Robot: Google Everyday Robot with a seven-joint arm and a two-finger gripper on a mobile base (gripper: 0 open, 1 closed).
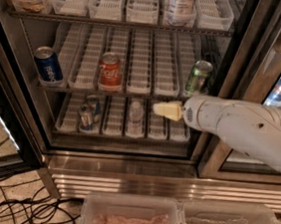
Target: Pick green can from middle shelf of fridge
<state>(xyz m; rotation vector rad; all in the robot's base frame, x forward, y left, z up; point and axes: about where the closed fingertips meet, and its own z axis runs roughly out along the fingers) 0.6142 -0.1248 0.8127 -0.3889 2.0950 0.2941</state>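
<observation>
The green can (199, 77) stands upright at the right end of the middle shelf (138, 81) of the fridge (126, 147). A red cola can (110, 71) stands mid-shelf and a blue can (48, 65) at the left end. My gripper (160, 108) with pale yellowish fingers points left in front of the lower shelf, below and left of the green can and apart from it. The white arm (244, 127) reaches in from the right. The gripper holds nothing that I can see.
The lower shelf holds two small cans (88, 112) and a small bottle (136, 114). The top shelf holds a white bottle (181, 3). A dark door post (235, 69) stands right of the can. Two clear bins (179, 223) sit in front below. Cables (20, 206) lie on the floor.
</observation>
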